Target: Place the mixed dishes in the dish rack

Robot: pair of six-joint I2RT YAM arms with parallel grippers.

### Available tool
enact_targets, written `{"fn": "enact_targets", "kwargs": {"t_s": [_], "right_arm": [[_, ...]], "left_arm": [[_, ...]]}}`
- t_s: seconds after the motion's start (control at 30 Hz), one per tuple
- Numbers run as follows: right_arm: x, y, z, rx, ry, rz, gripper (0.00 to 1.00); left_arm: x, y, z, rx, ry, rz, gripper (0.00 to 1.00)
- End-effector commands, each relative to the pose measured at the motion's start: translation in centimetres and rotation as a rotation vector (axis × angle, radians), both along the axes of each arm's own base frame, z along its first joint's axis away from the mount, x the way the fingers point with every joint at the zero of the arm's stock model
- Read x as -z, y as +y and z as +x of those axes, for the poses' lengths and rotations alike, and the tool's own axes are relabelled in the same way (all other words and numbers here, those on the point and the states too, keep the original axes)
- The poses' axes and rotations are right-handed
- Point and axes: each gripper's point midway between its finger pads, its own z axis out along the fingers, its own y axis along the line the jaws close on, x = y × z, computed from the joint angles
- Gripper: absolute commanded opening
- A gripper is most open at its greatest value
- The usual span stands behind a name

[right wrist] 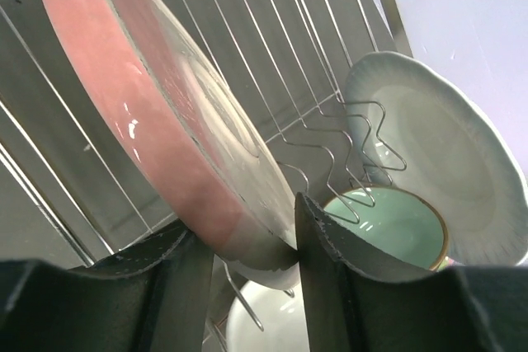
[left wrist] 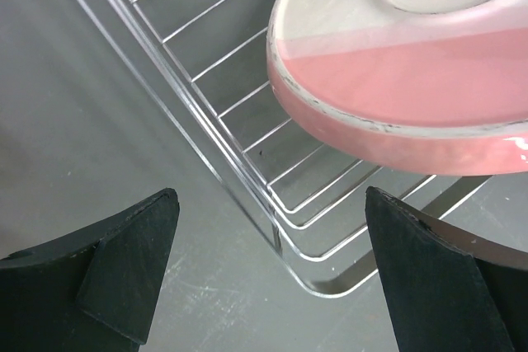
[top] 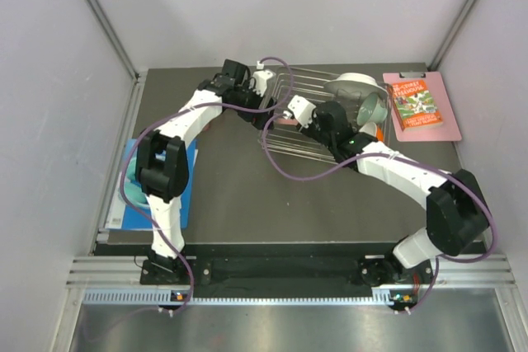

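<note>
Dish rack [top: 312,80], a chrome wire frame, sits in the upper middle of the overhead view, already partly loaded. A pale grey-white plate [top: 351,85] stands at its upper right, with a mint-green bowl [top: 373,110] just below that. The step in hand appears to be placing the pink-and-cream plate [right wrist: 148,113]. It tilts steeply above the bars toward the rack's left side, its rim pinched by the right gripper [right wrist: 243,228]. The left gripper [left wrist: 271,199] hovers over a corner of the rack, jaws spread wide with nothing between them. Next, by my reading, the right arm should lower the plate until its edge seats between two bars or against the wavy divider wire [right wrist: 363,133], then let go, with the left arm out of the way. Whether the plate's lower edge touches the wires cannot be told, because the right jaws hide it. A white curved surface [right wrist: 264,327] at the bottom of the right wrist view is cut off and may be another dish. A small orange patch [top: 378,131] beside the bowl is too small to name. No cups can be made out.
</note>
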Motion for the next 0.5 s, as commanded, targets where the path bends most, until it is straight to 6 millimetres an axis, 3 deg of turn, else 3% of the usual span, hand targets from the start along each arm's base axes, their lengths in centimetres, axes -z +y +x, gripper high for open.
{"fn": "enact_targets", "kwargs": {"t_s": [0.0,0.47], "right_arm": [[-3.2,-1.5,0.9,0.043,-0.086,0.079,0.40],[-4.9,-6.4,1.1,0.147,-0.181,0.108,0.37]], "left_arm": [[-1.7,-1.3,1.2,0.004,-0.059,-0.021,0.99],[0.5,0.2,1.1,0.003,-0.065,0.094,0.99]]}}
